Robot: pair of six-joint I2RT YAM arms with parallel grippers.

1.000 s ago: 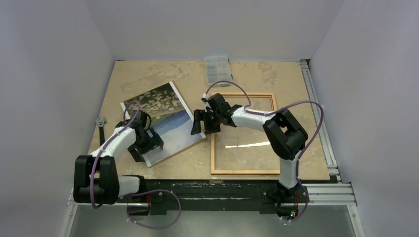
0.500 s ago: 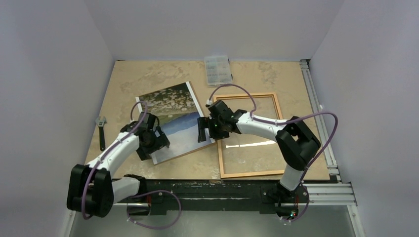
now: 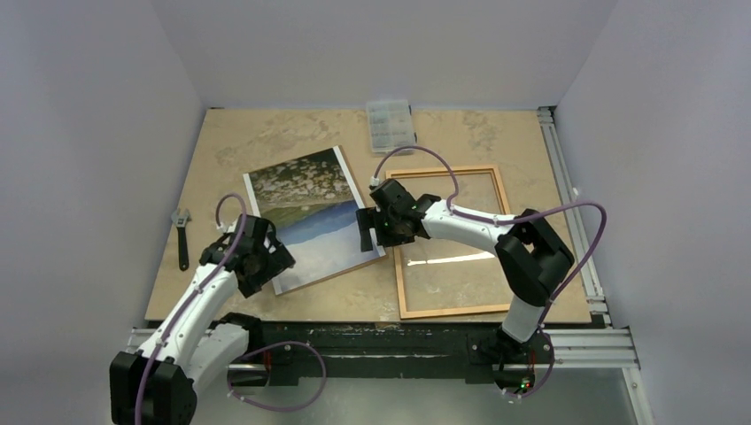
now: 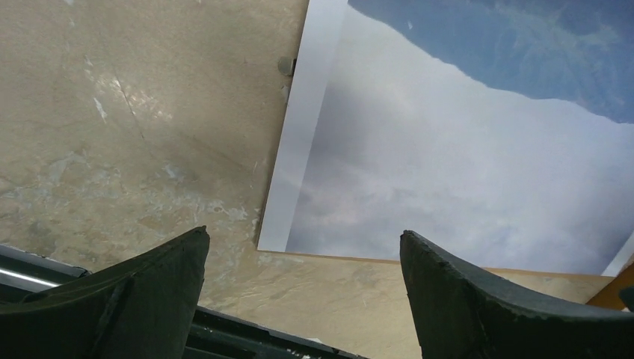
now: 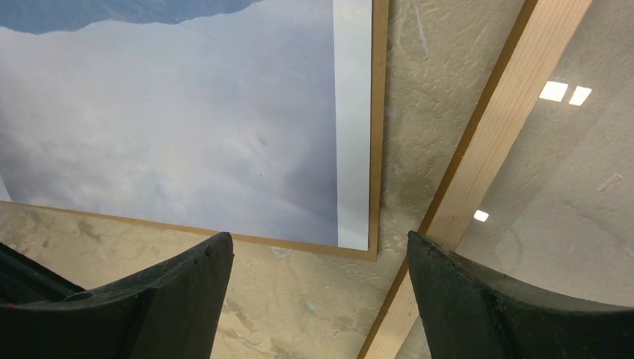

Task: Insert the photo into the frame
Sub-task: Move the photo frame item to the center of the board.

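The photo [image 3: 308, 215] lies face up on a brown backing board [image 3: 344, 269] left of centre, tilted. In the left wrist view the photo's [image 4: 463, 172] pale near-left corner lies just ahead of the jaws. My left gripper [image 3: 263, 270] hovers open at that corner, holding nothing. The frame [image 3: 396, 257] with its clear pane lies flat to the right. My right gripper [image 3: 367, 230] is open over the gap between the photo's [image 5: 187, 127] right corner and the frame's left rail [image 5: 486, 149]. Nothing sits between its fingers [image 5: 164, 299].
A clear compartment box [image 3: 390, 124] stands at the table's back edge. A wrench [image 3: 181, 235] lies at the far left. A black rail [image 3: 398, 341] runs along the near edge and an aluminium rail [image 3: 567, 195] along the right.
The photo and board slid right and turned; the frame shifted slightly right. The left gripper has since drawn back to the photo's near-left corner. The right gripper moved a little right.
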